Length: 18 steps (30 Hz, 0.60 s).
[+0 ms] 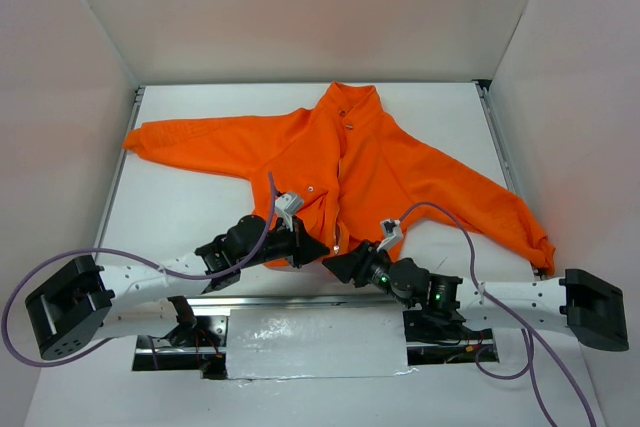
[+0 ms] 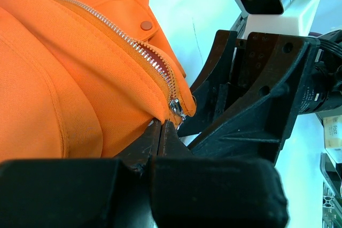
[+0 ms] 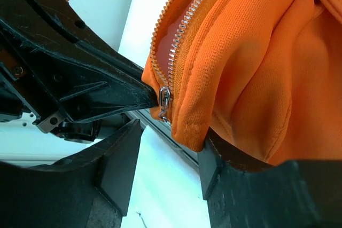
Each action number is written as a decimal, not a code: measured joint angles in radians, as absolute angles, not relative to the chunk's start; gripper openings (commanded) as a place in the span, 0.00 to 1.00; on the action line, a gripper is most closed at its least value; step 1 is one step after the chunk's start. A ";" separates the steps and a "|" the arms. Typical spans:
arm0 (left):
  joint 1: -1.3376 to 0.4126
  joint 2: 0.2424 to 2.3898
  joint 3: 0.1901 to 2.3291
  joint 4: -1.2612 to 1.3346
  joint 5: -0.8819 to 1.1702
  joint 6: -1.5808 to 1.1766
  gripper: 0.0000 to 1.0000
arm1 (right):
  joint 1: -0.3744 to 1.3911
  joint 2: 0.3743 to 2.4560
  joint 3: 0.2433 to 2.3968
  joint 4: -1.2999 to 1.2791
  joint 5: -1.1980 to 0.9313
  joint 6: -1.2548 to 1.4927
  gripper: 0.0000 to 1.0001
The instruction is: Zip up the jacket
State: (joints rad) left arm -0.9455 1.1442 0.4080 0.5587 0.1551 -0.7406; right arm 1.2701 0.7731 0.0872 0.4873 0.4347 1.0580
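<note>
The orange jacket lies flat on the white table, collar at the far side, sleeves spread, its pale centre zipper open. My left gripper is shut on the jacket's bottom hem just beside the zipper slider; in the left wrist view the closed tips pinch the orange fabric below the slider. My right gripper is open at the same hem corner. In the right wrist view the slider with its hanging pull is just above the gap, and the other front edge rests against the right finger.
White walls enclose the table on three sides. A foil-covered panel and a metal rail run along the near edge. Purple cables loop beside both arms. The two grippers nearly touch each other.
</note>
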 measured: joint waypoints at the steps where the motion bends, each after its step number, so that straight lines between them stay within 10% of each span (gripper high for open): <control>1: -0.945 1.144 0.408 0.558 0.155 -0.741 0.00 | 1.270 0.772 0.087 0.487 0.434 1.058 0.51; 18: -0.945 1.144 0.427 0.538 0.150 -0.738 0.00 | 1.270 0.722 0.086 0.464 0.425 1.121 0.51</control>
State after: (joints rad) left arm -0.9451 1.1442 0.4267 0.5381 0.1501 -0.7376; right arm 1.2701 0.7223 0.0864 0.4637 0.4252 1.1206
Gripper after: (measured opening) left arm 0.031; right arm 0.505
